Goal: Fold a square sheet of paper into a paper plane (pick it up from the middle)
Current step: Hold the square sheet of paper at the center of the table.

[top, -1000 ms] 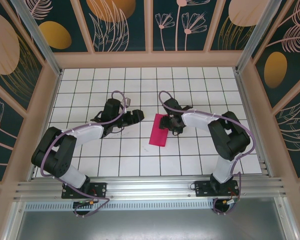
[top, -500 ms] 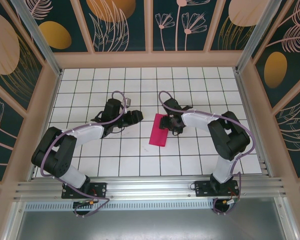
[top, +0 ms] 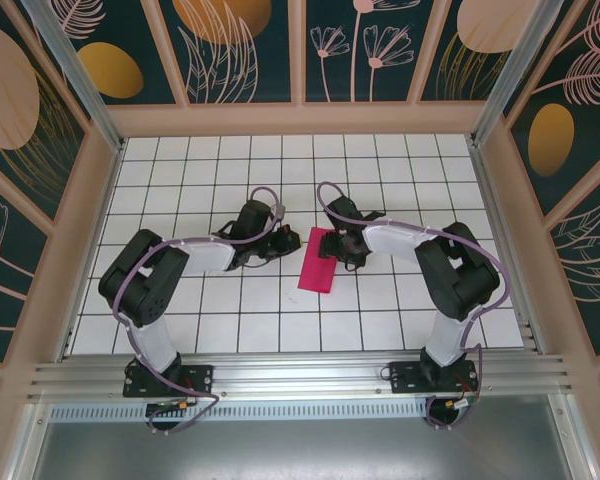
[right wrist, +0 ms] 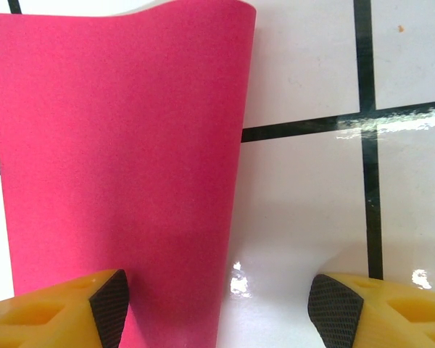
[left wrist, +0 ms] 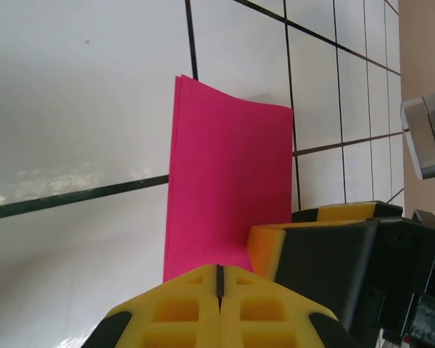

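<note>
left gripper [top: 283,238] with fingers pressed together, folded pink sheet of paper [top: 317,260] lying flat just ahead of its tips, right gripper [right wrist: 219,304] spread apart, one finger over the sheet's edge, the other over bare tiled table [top: 180,165]

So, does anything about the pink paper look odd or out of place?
The pink paper, folded to a narrow strip, lies slightly askew to the grid of the table. One short end bows up off it and does not lie flat. I see no tear.
</note>
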